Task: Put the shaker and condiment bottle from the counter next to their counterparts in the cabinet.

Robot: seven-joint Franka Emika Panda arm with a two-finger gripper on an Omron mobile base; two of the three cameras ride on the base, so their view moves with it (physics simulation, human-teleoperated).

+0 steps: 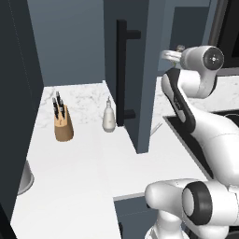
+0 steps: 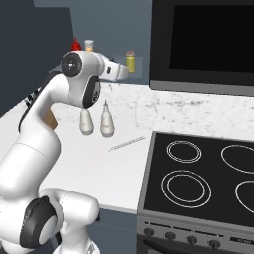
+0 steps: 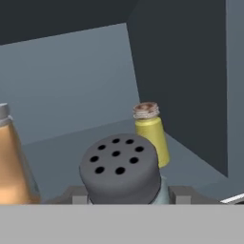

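Marble-patterned counter (image 1: 70, 177) stretched beneath a dark blue-grey wall cabinet (image 1: 140, 93) whose door stood swung open, as the white arm reached up into it. Nearest the hand camera, the gripper (image 3: 125, 194) had its two fingers clamped on the shaker (image 3: 120, 169), whose dark perforated cap sat upright between them, apparently held level so the jar could be set down on its base. Just beyond the shaker, on the cabinet shelf, stood the small yellow jar (image 3: 151, 134) with a tan cap, seemingly the counterpart it was meant to join; the two were near each other but apart. To one side of the shaker, an amber-orange container (image 3: 12, 162) sat at the edge of the hand view, too cropped to identify.

Below the cabinet, a white pear-shaped bottle (image 1: 108, 117) and a knife block (image 1: 63, 123) waited on the counter, while a black cooktop (image 2: 198, 173) lay well off to the side. Judging by the shaker's closeness to the yellow jar, placement looked close at hand.
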